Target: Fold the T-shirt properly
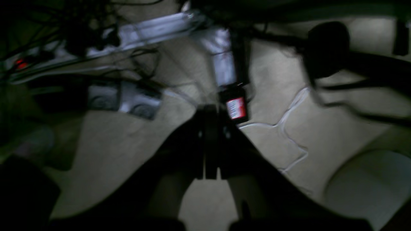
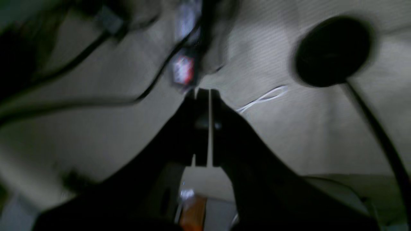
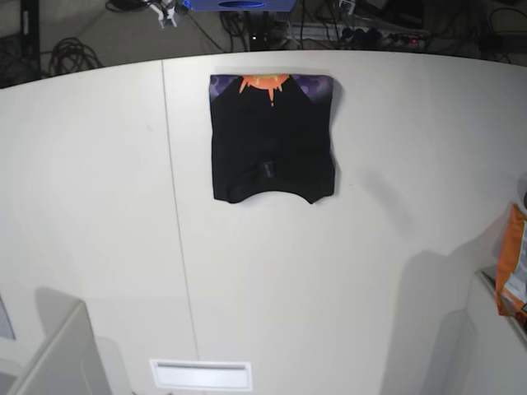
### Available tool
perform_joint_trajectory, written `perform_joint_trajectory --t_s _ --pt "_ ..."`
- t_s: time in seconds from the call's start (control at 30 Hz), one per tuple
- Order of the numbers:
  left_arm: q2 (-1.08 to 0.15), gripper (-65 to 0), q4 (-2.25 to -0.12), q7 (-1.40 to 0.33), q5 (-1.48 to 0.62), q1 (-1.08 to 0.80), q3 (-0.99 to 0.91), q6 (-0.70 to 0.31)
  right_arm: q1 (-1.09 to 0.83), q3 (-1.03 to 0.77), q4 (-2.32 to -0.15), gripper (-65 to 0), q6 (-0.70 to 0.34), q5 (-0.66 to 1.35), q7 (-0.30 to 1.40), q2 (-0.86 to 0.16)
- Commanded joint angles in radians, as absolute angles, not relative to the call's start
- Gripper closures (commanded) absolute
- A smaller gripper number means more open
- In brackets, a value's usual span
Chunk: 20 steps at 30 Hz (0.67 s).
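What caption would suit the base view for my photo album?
Folded black T-shirt lying flat on a white table, orange and purple print peeking out at its far edge.

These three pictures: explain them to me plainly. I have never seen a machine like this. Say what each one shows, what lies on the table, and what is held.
This is a robot with two arms, each ending in a claw with a small camera on its wrist. The bright picture comes from a fixed camera looking down on a white table. A black T-shirt lies there folded into a neat rectangle, an orange and purple print showing along its far edge. No arm shows in it. The two dark, blurred pictures come from the wrist cameras: the left claw and the right claw, both shut and holding nothing. Behind them are a pale surface and cables.
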<state>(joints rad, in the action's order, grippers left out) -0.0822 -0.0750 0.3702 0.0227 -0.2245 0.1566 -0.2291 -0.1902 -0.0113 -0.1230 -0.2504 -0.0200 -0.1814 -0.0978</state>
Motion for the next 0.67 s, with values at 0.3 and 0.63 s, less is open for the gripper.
perform_joint_trajectory --t_s 0.3,0.63 --pt "-0.096 0.0 -0.073 0.384 0.022 -0.18 0.156 -0.2 -0.196 -0.028 -0.119 0.0 -0.176 -0.019 -0.329 -0.107" --pt "-0.096 0.0 -0.076 0.386 0.021 -0.154 0.154 -0.2 -0.197 -0.021 -0.119 0.0 -0.176 -0.024 -0.334 -0.11"
